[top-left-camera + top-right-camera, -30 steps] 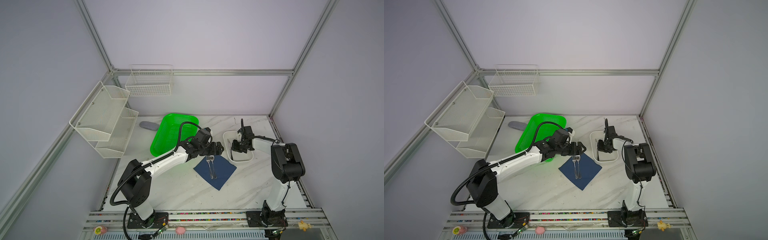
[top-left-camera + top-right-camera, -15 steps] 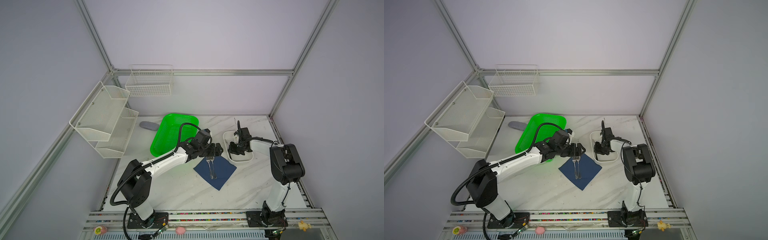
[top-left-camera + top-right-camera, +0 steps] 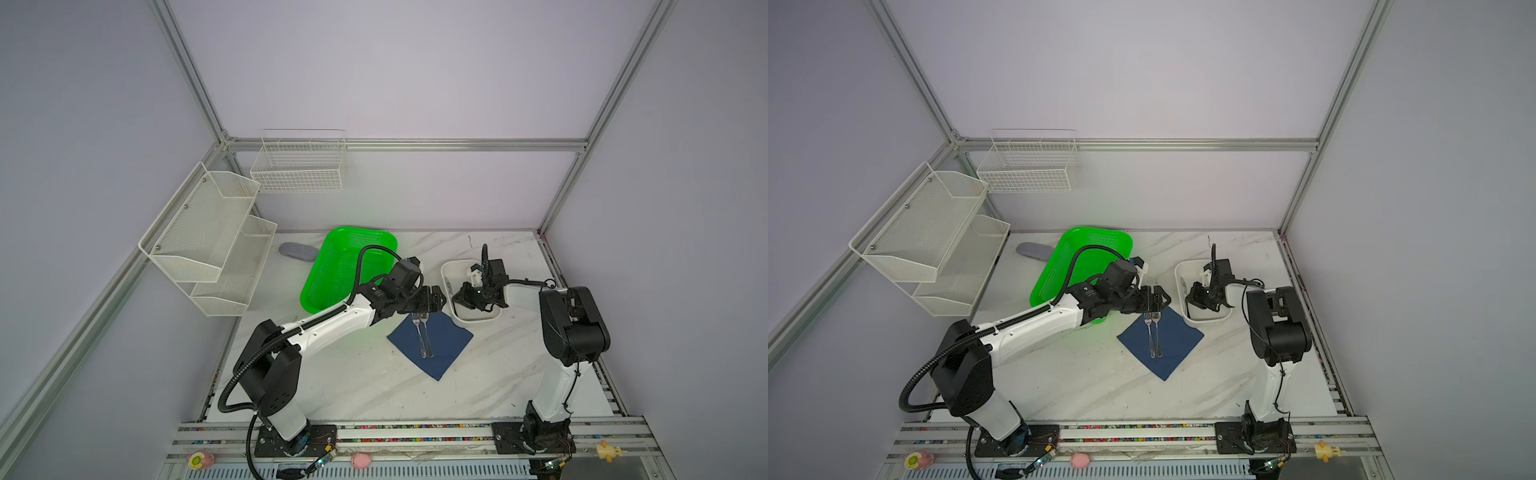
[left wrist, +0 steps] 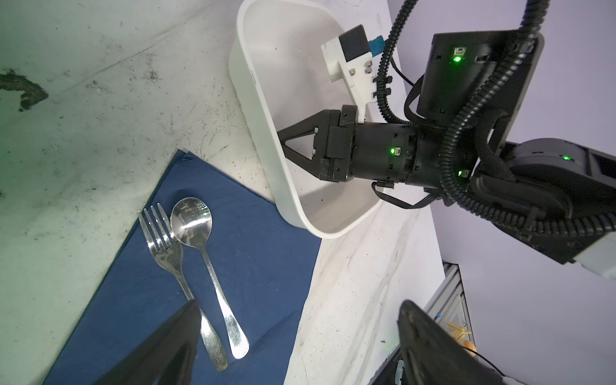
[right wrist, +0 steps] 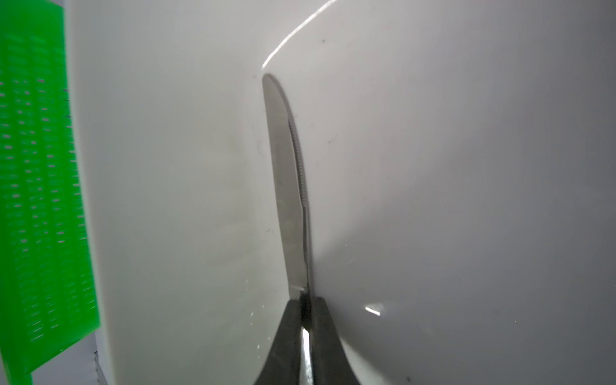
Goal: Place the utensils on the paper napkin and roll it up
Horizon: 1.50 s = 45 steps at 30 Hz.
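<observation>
The right gripper (image 5: 305,300) pinches the knife (image 5: 286,186) where blade meets handle inside the tray (image 5: 166,200). The left gripper (image 3: 439,299) hangs wide open, with the fork (image 4: 165,246) and spoon (image 4: 191,220) side by side on the napkin (image 4: 260,253) just beneath it.

Position: the right gripper (image 3: 456,305) has travelled leftward in both top views, from mid-tray to the left wall of the white tray (image 3: 478,320).
Jaws: drawn in from a narrow gap, now pinched on the knife (image 5: 286,186).
Grip point: newly taken where blade meets handle.
</observation>
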Tool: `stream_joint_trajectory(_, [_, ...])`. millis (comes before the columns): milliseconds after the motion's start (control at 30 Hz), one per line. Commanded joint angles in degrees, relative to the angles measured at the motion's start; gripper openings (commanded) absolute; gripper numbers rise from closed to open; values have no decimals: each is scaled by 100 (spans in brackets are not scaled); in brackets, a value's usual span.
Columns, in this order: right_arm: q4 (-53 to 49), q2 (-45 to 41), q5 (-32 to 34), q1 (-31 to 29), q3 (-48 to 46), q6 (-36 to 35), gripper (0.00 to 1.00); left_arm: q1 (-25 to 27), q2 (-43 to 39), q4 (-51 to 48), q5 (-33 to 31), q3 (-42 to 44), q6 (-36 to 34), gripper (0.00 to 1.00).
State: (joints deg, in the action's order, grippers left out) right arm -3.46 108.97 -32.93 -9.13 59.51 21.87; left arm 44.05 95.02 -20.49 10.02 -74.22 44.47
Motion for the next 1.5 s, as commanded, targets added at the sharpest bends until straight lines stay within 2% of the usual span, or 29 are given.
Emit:
stream_joint_trajectory(0, [-228,211,-499,36,-220,94,13,7,-213,124,-7,154,44,91])
stream_joint_trajectory(67, [-245,289,-768,35,-186,21,14,6,-178,116,24,120,44,91])
stream_joint_trajectory(300, [-207,340,-999,37,-170,-22,18,0,-107,107,86,92,44,91])
stream_joint_trajectory(400, [-163,314,-1048,38,-159,-35,20,6,-80,107,110,66,53,91])
stream_joint_trajectory(533, [-367,230,-788,29,-77,-225,26,2,-60,98,110,39,53,91])
stream_joint_trajectory(600, [-316,331,-1153,30,-73,-354,27,12,-31,98,138,17,53,91])
stream_joint_trajectory(700, [-379,486,-1086,13,-37,-387,28,7,13,98,173,-21,53,91])
stream_joint_trajectory(867, [-897,532,613,-253,165,-605,26,7,7,89,175,-14,64,91])
stream_joint_trajectory(933, [-932,609,1027,-364,164,-517,22,2,7,90,167,-14,71,91])
stream_joint_trajectory(1100, [-1201,615,2629,-791,377,-349,20,5,-6,67,151,-23,70,91])
stream_joint_trajectory(1267, [-1364,557,3523,-825,444,-148,16,7,-18,36,136,-14,62,91])
stream_joint_trajectory(1400, [-1286,509,3589,-819,440,-128,16,7,-32,28,132,4,55,91])
stream_joint_trajectory(1467, [-1294,607,3374,-801,528,-170,18,6,-28,28,136,4,67,91])
